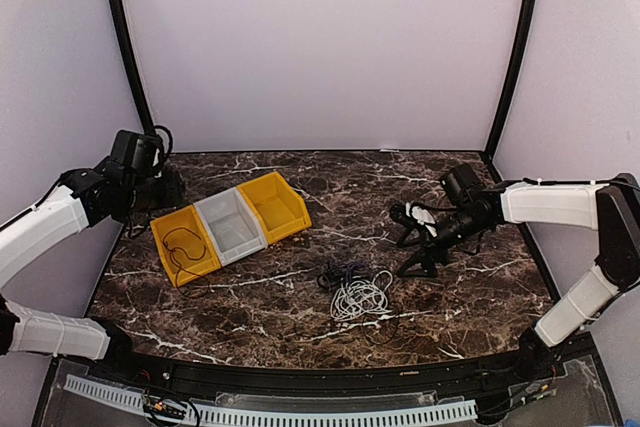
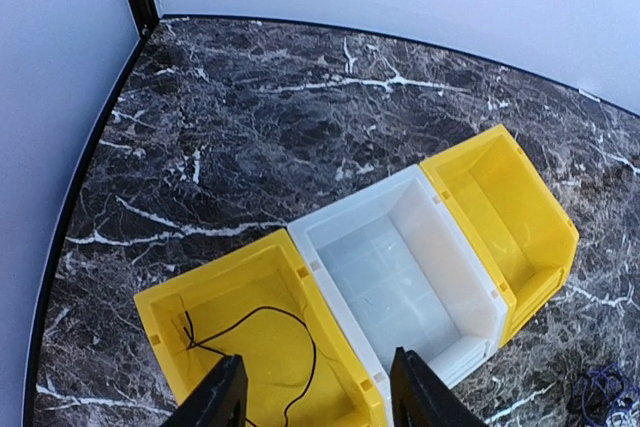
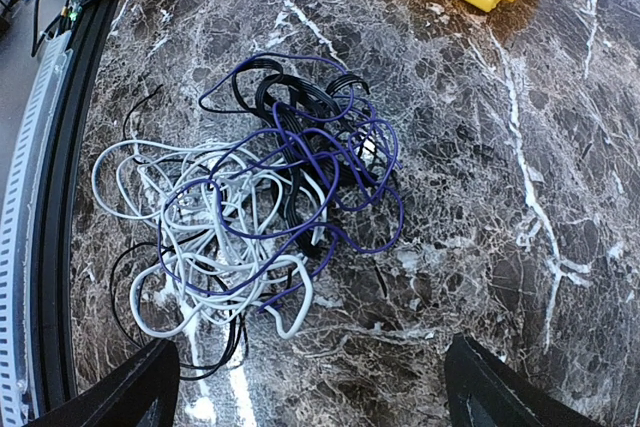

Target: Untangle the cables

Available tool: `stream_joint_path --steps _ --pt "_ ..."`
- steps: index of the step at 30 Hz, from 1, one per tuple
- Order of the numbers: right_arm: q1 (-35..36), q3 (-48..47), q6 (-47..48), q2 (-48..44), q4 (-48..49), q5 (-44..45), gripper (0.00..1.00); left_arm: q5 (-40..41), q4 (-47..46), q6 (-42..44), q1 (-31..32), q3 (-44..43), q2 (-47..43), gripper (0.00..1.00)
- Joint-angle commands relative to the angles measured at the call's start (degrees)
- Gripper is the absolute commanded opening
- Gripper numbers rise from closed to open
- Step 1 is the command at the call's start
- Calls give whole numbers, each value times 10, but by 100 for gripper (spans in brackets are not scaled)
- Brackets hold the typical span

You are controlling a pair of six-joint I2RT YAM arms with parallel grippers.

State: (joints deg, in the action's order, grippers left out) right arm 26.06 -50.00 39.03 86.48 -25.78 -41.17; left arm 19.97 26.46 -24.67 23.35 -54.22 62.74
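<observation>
A tangle of cables (image 1: pixel 355 289) lies on the marble table near the front middle. In the right wrist view the tangle (image 3: pixel 255 212) shows white, purple and black cords looped together. One thin black cable (image 2: pixel 262 342) lies alone in the left yellow bin (image 1: pixel 185 245). My left gripper (image 2: pixel 315 397) is open and empty, held above the seam of that yellow bin and the white bin. My right gripper (image 3: pixel 305 397) is open wide and empty, held above the table just right of the tangle.
Three bins stand in a row at back left: yellow, white (image 1: pixel 231 226) and yellow (image 1: pixel 275 205). The white and right yellow bins hold nothing. Walls enclose the table on three sides. The front edge carries a white slotted rail (image 1: pixel 270 413).
</observation>
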Motion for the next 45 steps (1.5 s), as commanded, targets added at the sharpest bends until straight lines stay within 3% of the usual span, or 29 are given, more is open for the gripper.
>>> stream_joint_path --steps 1,6,11,16,21,27,38,45 --pt "-4 -14 7 -2 2 -5 93 -87 74 10 -2 22 -8 51" --pt "-3 -15 7 2 1 -8 93 -179 97 -27 5 54 -21 49" --pt "-2 -16 9 5 -1 -9 93 -156 167 -113 36 44 -25 50" --pt "-2 -17 12 8 -3 -8 93 -160 142 -153 125 75 -39 54" --pt "0 -17 12 8 -3 -8 93 -85 151 -232 178 103 -7 52" --pt "1 -16 13 8 -3 -7 93 -20 93 -323 242 165 -11 40" --pt "4 -19 13 17 -7 -8 93 41 -46 -277 254 260 50 40" --pt "7 -20 13 21 -8 -4 93 59 -115 -226 254 269 80 25"
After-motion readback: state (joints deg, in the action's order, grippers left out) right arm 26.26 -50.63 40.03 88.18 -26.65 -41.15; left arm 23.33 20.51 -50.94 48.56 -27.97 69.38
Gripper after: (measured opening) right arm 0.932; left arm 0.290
